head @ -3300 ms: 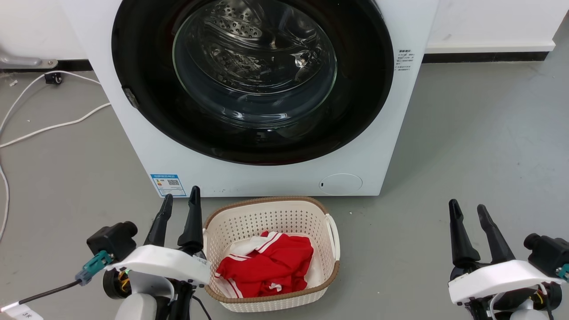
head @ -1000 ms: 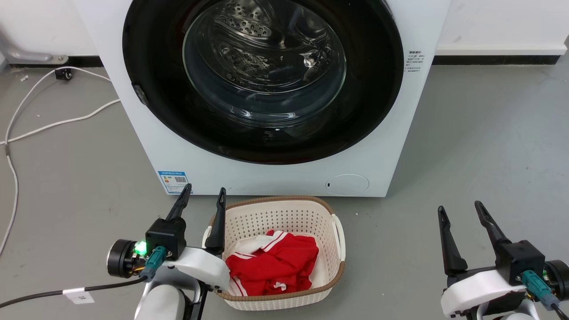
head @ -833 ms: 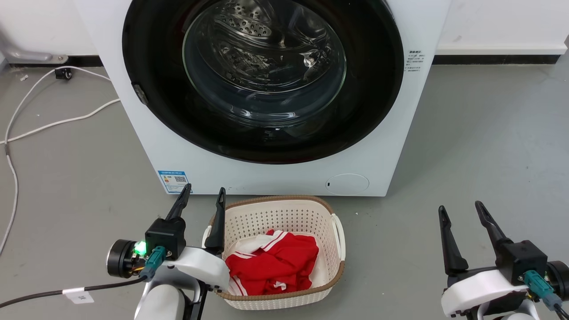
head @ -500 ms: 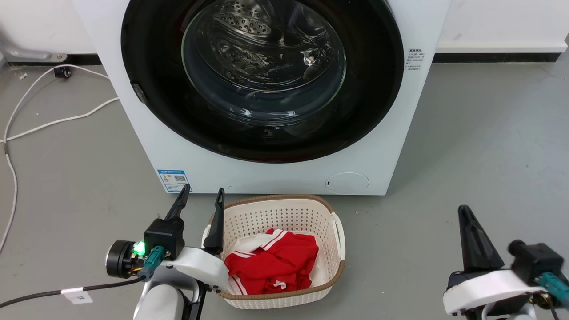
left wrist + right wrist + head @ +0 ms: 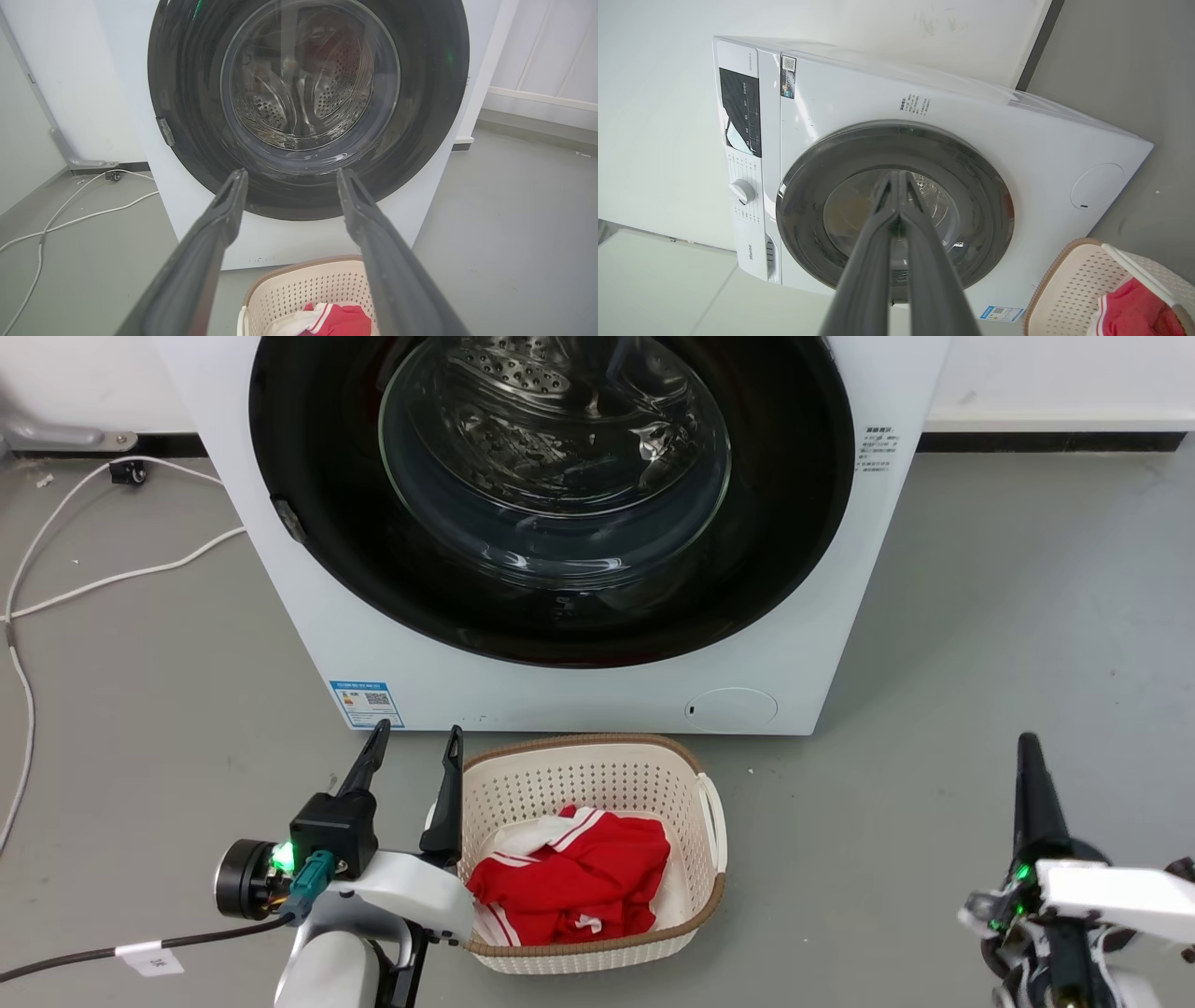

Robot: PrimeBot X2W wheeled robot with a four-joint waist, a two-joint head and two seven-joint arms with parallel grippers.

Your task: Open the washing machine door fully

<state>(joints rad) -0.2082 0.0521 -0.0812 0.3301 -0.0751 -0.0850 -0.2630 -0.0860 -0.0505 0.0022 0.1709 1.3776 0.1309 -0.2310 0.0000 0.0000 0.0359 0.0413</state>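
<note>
The washing machine door [image 5: 551,476] sits shut and flush in the upper centre of the head view. The left gripper [image 5: 417,733] waits at lower left, fingers spread, and the right gripper [image 5: 1029,756] at lower right, fingers pressed together. Smart play: hook the rim near the grey tab [image 5: 285,520], then swing wide, clear of the basket [image 5: 579,793].

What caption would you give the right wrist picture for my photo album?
Right gripper, shut, points at the closed washing machine door; a basket of red clothing sits nearby.
</note>
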